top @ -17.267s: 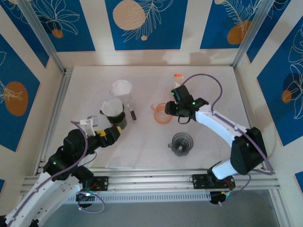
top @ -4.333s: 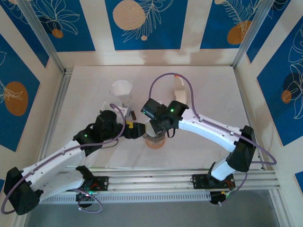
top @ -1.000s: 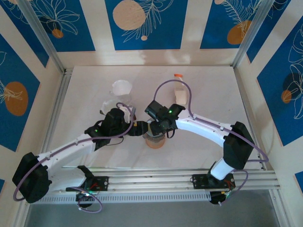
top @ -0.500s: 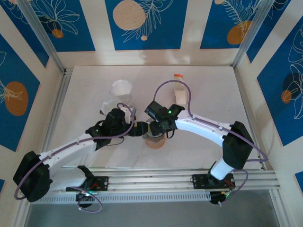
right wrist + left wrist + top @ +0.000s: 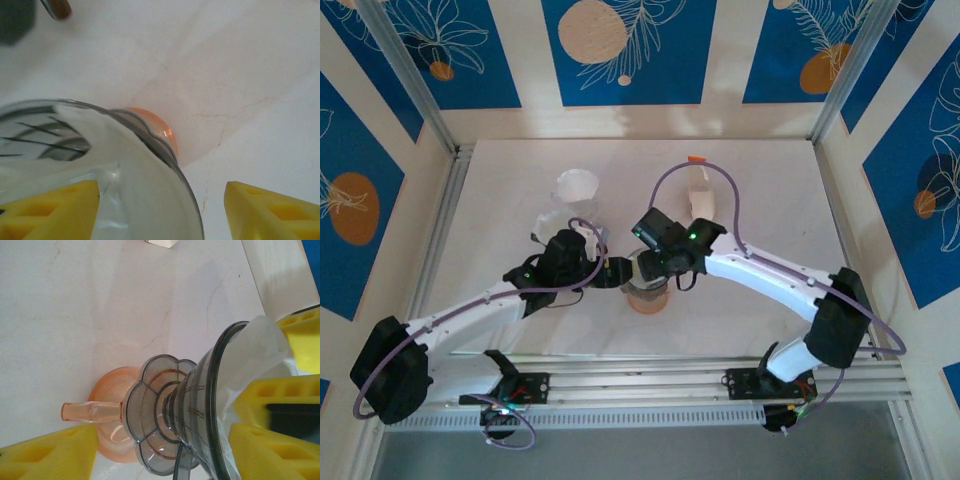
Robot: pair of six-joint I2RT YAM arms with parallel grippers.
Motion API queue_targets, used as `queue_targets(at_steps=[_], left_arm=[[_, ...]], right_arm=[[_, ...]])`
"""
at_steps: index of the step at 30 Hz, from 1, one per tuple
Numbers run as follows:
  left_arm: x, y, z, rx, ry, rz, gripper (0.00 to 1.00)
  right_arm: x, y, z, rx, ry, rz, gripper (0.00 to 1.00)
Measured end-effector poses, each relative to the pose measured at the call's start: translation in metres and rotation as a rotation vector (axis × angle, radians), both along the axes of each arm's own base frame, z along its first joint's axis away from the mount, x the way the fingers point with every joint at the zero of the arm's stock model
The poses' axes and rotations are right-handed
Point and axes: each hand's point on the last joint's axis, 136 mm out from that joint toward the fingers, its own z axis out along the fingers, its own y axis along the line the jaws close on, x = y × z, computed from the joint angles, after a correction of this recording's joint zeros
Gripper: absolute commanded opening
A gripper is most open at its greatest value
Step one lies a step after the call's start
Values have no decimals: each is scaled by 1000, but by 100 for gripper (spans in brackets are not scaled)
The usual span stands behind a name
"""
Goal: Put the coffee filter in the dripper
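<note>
The grey see-through dripper point(image 5: 646, 276) point(image 5: 200, 405) stands on an orange cup point(image 5: 648, 300) point(image 5: 107, 390) near the table's middle. A white coffee filter point(image 5: 255, 355) point(image 5: 140, 200) lies inside the dripper against its wall. My left gripper point(image 5: 624, 272) point(image 5: 162, 440) is open, its yellow fingers either side of the dripper, the left one apart from it. My right gripper point(image 5: 653, 263) point(image 5: 160, 200) is open too. One of its fingers point(image 5: 50, 210) sits inside the filter; the other point(image 5: 270, 210) hangs outside, well off the rim point(image 5: 156, 142).
A white cone of spare filters point(image 5: 576, 186) stands at the back left. A pale bottle with an orange cap point(image 5: 698, 192) stands behind the right arm. A dark object point(image 5: 15, 20) and a brown handle point(image 5: 56, 8) lie close behind the dripper.
My left gripper's jaws have narrowed around the dripper. The right arm's elbow has swung to the right and its gripper has shifted slightly; the dripper stays on the cup.
</note>
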Motion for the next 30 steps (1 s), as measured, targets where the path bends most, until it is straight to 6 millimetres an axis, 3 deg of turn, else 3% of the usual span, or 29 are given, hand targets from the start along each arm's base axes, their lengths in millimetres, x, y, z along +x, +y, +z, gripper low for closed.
queue_targets(at_steps=[7, 12, 17, 21, 25, 28, 30], left_arm=[[0, 0, 1, -5, 1, 3, 75], [0, -1, 3, -18, 11, 9, 86], [-2, 0, 19, -55, -13, 11, 90], [-5, 3, 43, -90, -54, 11, 90], [-5, 18, 86, -118, -141, 41, 87], [3, 48, 128, -133, -243, 126, 83], [12, 79, 153, -131, -306, 224, 79]], right_arm=[[-3, -9, 44, 94, -87, -28, 68], [-7, -19, 68, 157, -140, -52, 68], [-12, -33, 85, 203, -190, -83, 67], [-15, -42, 91, 230, -215, -106, 68], [-17, -51, 94, 252, -235, -126, 68], [-19, -55, 91, 258, -237, -137, 67], [-20, -56, 85, 249, -228, -139, 67]])
